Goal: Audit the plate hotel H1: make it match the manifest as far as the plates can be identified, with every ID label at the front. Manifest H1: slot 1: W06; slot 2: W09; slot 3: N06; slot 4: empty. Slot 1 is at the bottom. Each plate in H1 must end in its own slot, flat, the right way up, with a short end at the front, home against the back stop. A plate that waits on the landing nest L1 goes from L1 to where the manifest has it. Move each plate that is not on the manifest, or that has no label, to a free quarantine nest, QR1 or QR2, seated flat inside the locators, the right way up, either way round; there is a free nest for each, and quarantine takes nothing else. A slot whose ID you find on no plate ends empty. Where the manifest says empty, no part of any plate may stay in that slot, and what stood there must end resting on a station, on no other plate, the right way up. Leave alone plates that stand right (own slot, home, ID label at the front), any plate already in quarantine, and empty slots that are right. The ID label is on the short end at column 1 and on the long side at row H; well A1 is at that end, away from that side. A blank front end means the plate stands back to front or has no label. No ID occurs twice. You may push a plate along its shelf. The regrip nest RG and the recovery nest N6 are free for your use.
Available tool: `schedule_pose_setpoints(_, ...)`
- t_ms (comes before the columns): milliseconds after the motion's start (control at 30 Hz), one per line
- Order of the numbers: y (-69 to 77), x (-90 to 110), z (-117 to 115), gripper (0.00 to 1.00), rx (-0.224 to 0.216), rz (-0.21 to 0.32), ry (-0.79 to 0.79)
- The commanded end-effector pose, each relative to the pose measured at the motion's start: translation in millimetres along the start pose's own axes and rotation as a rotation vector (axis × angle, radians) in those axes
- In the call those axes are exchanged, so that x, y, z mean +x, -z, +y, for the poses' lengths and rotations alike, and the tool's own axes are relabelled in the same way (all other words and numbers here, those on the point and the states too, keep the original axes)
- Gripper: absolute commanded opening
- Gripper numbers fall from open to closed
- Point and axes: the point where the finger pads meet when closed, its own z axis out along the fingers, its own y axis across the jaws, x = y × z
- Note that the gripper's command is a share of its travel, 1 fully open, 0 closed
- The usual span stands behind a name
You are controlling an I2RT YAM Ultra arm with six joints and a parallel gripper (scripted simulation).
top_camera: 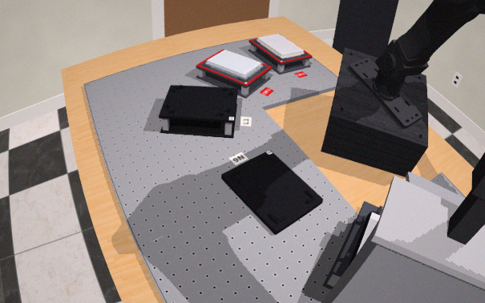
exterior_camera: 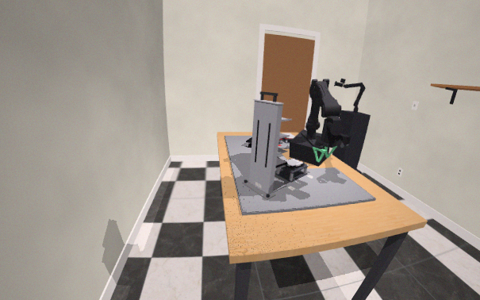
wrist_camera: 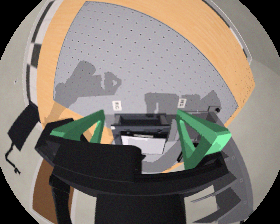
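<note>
My gripper (exterior_camera: 324, 155) (wrist_camera: 140, 113) is open and empty, its green fingers spread wide. In the wrist view a black nest (wrist_camera: 151, 121) with a white plate (wrist_camera: 136, 140) on it shows between the fingers, some way beyond them. The same plate (exterior_camera: 293, 164) on its nest (exterior_camera: 295, 173) stands beside the grey plate hotel H1 (exterior_camera: 264, 147) (top_camera: 414, 224), and the gripper hangs to the right of it and higher. I cannot see into the hotel's slots or read any plate's label. Two red-rimmed quarantine nests each hold a white plate (top_camera: 233, 64) (top_camera: 280, 46). The landing nest L1 (top_camera: 199, 105) and the recovery nest N6 (top_camera: 271, 192) are bare.
The black robot base block (top_camera: 373, 120) (exterior_camera: 310, 148) stands behind the hotel, with the arm (exterior_camera: 322, 105) rising from it. A dark post (exterior_camera: 355, 131) stands at the far table edge. The grey perforated mat (top_camera: 165, 208) (exterior_camera: 330, 190) covers most of the wooden table (exterior_camera: 310, 234).
</note>
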Motion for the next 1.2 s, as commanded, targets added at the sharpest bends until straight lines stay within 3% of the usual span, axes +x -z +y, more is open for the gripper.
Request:
schedule_pose_setpoints(0, 26.0, -7, -5, 1.0, 0.022, -0.036, -0.004)
schedule_pose_setpoints(433, 60.7, -6, -7, 1.0, 0.022, -0.036, -0.002)
schedule_pose_setpoints(800, 71.3, -6, -8, 1.0, -0.001, -0.011, 0.001)
schedule_pose_setpoints(1000, 89.6, -6, -9, 1.0, 0.006, -0.017, 0.003)
schedule_pose_setpoints(1067, 89.6, -6, -9, 1.0, 0.006, -0.017, 0.003)
schedule_pose_setpoints(1100, 87.4, 9, -6, 1.0, -0.008, -0.002, -0.039)
schedule_pose_setpoints(1167, 87.3, 16, -6, 1.0, -0.009, -0.003, -0.085)
